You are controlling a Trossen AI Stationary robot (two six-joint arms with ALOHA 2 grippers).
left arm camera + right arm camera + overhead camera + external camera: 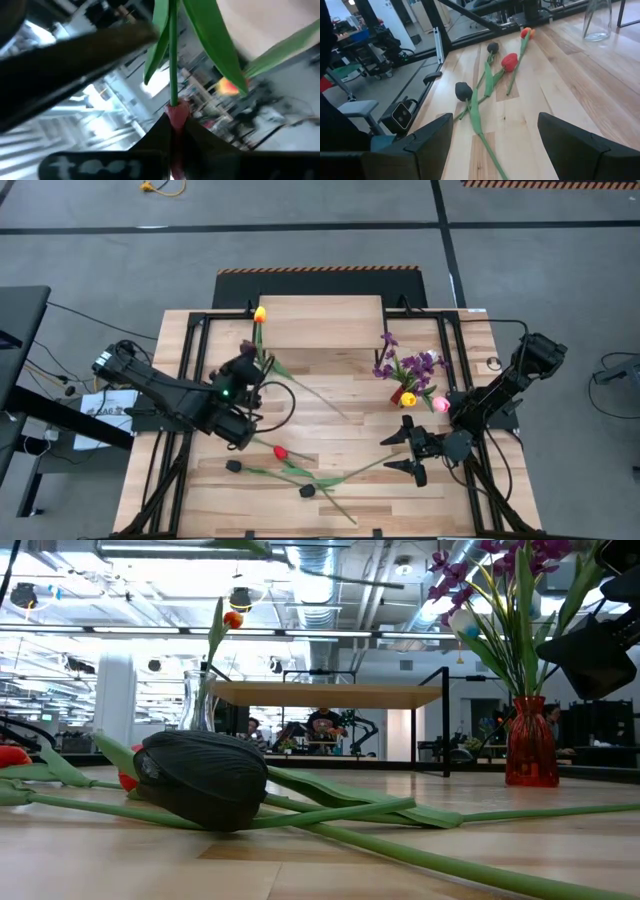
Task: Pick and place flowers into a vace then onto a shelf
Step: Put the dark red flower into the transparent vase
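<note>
High view: left pincer point(243, 372) at nine o'clock clamps a dark pink flower point(260, 314) by its head; its stem slants off to the right. Right pincer point(408, 450) waits spread wide, empty.

Around your table point(340, 480) you have a grey floor point(320, 250) crossed by dark lines, with hazard tape point(318, 270) at the mat's far edge. Behind it, ducts point(330, 565) and bright ceiling lights run overhead, and people point(325, 728) sit at distant desks.
</note>
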